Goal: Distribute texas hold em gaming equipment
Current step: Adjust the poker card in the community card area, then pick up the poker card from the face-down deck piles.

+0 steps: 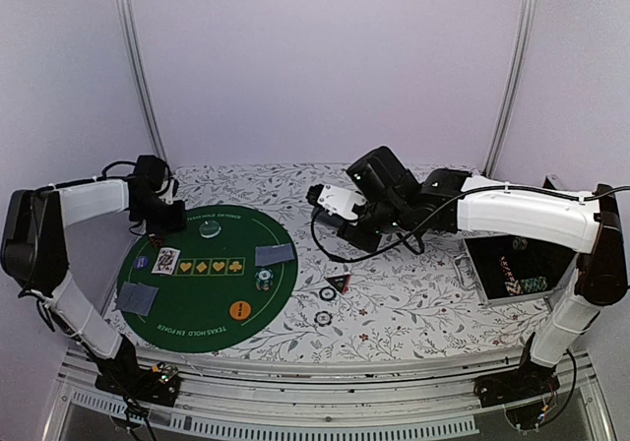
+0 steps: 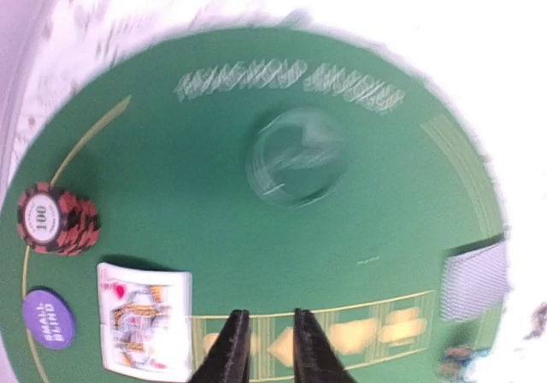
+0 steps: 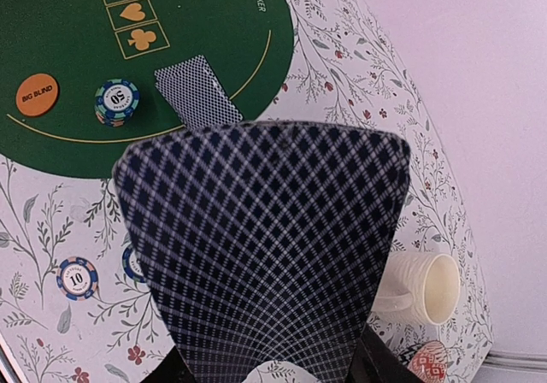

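Note:
My right gripper (image 1: 333,203) hovers right of the green round mat (image 1: 212,338), shut on a bent blue-diamond-backed playing card (image 3: 265,246) that fills the right wrist view. My left gripper (image 2: 263,344) is narrowly open and empty, above the mat's suit boxes. A face-up card (image 2: 144,319), a red 100 chip stack (image 2: 55,220), a purple small-blind disc (image 2: 47,319) and the clear disc (image 2: 295,156) lie on the mat. Face-down cards (image 1: 275,254) (image 1: 136,298), a 50 chip stack (image 3: 117,101) and the orange disc (image 3: 37,94) lie there too. The triangular marker (image 1: 339,283) lies on the cloth.
Two loose chips (image 1: 327,293) (image 1: 322,318) lie on the floral cloth right of the mat. An open metal case (image 1: 492,293) holding chips sits at the right. A cream mug (image 3: 423,287) and a red-patterned dish (image 3: 427,362) lie under my right arm.

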